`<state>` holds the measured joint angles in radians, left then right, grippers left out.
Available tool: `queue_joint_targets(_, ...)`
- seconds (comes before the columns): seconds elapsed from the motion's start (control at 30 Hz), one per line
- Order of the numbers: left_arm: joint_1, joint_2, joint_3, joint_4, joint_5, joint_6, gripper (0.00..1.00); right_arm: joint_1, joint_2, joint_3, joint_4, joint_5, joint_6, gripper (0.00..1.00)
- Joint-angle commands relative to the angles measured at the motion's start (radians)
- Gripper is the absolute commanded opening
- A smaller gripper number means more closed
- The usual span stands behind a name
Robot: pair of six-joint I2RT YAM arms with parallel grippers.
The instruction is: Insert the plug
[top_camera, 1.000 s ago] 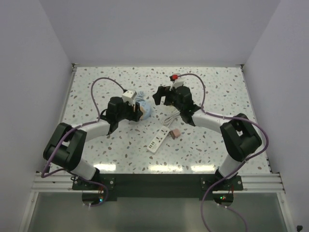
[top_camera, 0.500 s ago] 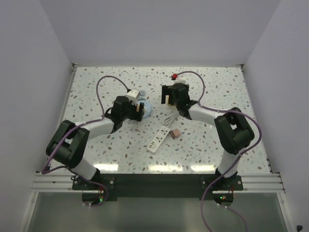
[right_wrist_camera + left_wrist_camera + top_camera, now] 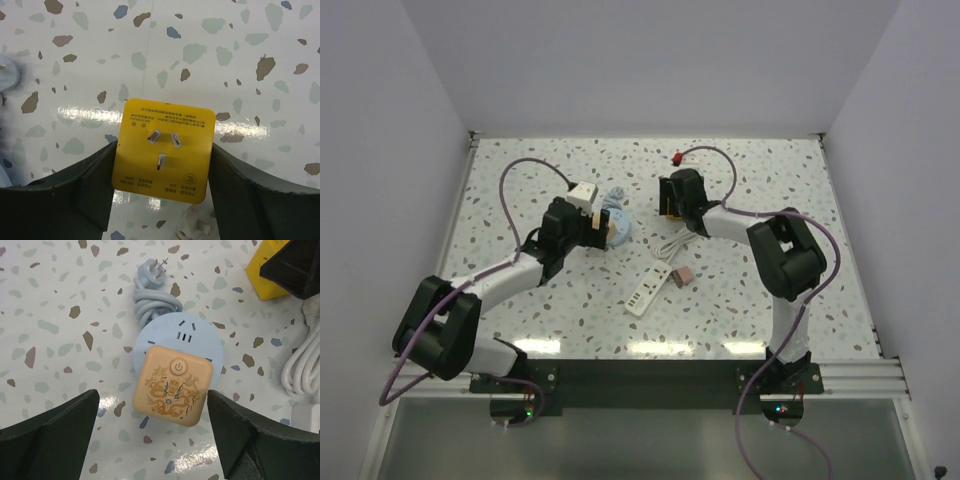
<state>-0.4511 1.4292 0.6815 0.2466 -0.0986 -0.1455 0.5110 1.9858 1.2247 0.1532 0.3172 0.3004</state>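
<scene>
**So: plug loose on the tabletop, right gripper on a yellow cube**

The dusty-pink plug point(image 3: 684, 274) lay flat on the speckled tabletop point(image 3: 520, 190), about midway between the left and right edges and a little nearer the near edge than the far one. It sat just beside the far end of a white power strip point(image 3: 648, 291); from above it was too small to tell whether the two touched. The strip's thin white cord point(image 3: 672, 246) was coiled just beyond it, toward the far edge.

The right gripper point(image 3: 666, 203) hung farther toward the far edge, well apart from the plug. Its fingers point(image 3: 75, 195) were pinched on the two sides of a yellow cube point(image 3: 164, 150), whose three metal prongs faced the wrist camera.

The left gripper point(image 3: 600, 228) was spread wide, its fingers point(image 3: 50, 435) either side of a peach cube point(image 3: 172, 385) without touching it. That cube sat on a round pale-blue socket point(image 3: 180, 332).
</scene>
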Motion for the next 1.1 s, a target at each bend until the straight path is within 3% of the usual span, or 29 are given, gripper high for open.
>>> queue_joint_targets(0.0,-0.003,-0.099,-0.029,0.049,-0.01,0.001,0.95,-0.008,-0.007,0.044,-0.006,-0.041,-0.023,0.67)
queue_joint_targets(0.07,-0.006,-0.162,-0.06,0.091,0.04,0.018,0.95,-0.008,-0.044,0.041,-0.003,-0.099,-0.075,0.54)
queue_joint_targets(0.13,-0.006,-0.232,-0.089,0.14,0.13,0.038,0.95,-0.011,-0.083,0.022,0.011,-0.154,-0.112,0.49)
queue_joint_targets(0.33,-0.006,-0.366,-0.191,0.307,0.408,0.093,0.97,-0.016,-0.318,-0.099,0.016,-0.487,-0.27,0.46)
queue_joint_targets(0.63,-0.005,-0.351,-0.24,0.45,0.78,0.116,0.97,-0.016,-0.689,-0.335,-0.035,-1.016,-0.422,0.43)
queue_joint_targets(0.9,-0.012,-0.287,-0.206,0.499,1.06,0.127,0.96,-0.011,-0.805,-0.335,-0.233,-1.268,-0.515,0.39)
queue_joint_targets(1.07,-0.06,-0.242,-0.134,0.407,1.083,0.198,0.96,0.01,-0.754,-0.295,-0.296,-1.291,-0.566,0.35)
